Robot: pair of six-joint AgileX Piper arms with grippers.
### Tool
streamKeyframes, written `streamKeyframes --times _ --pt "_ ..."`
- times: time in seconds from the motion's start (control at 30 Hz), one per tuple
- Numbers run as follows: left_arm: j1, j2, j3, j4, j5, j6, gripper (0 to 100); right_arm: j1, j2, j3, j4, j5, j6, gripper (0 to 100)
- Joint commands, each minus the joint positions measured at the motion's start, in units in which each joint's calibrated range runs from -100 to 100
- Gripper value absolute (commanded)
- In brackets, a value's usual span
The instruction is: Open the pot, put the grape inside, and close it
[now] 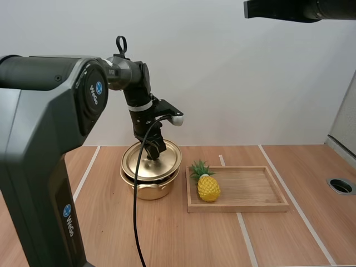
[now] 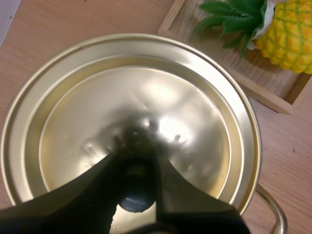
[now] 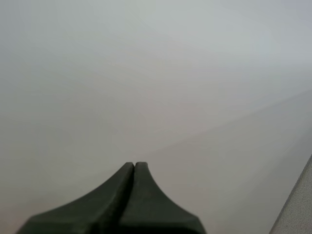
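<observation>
while the left gripper (image 1: 156,149) pinches the gold lid (image 1: 139,162) by its dark knob (image 2: 135,201), the lid lies over the pot (image 1: 149,190), which stands toward the table's (image 1: 183,239) far edge, just beside the wooden tray's (image 1: 250,207) left edge. a pineapple (image 1: 208,188) lies inside the tray against that left edge. the right gripper's (image 3: 134,168) fingers are pressed together on nothing.

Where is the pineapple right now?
In the high view, the pineapple lies at the left end of the wooden tray, right of the gold pot.
</observation>
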Motion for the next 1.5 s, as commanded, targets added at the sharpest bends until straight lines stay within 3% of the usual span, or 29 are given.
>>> streamKeyframes --times 0.0,1.3,1.37,1.4,1.47 --pt "-0.13 -0.1 0.0 0.9 0.2 0.1 0 -0.2 -0.6 -0.5 0.0 0.3 0.2 0" --pt "-0.13 3.3 2.2 0.2 0.2 0.1 0 -0.2 -0.6 -0.5 0.0 0.9 0.2 0" --pt "-0.13 3.3 2.2 0.2 0.2 -0.3 10 -0.2 -0.6 -0.5 0.0 0.9 0.2 0" --pt "-0.13 3.3 2.2 0.2 0.2 -0.9 21 -0.2 -0.6 -0.5 0.0 0.9 0.2 0" --pt "-0.13 3.3 2.2 0.2 0.2 -1.7 54 -0.2 -0.6 -0.5 0.0 0.9 0.2 0"
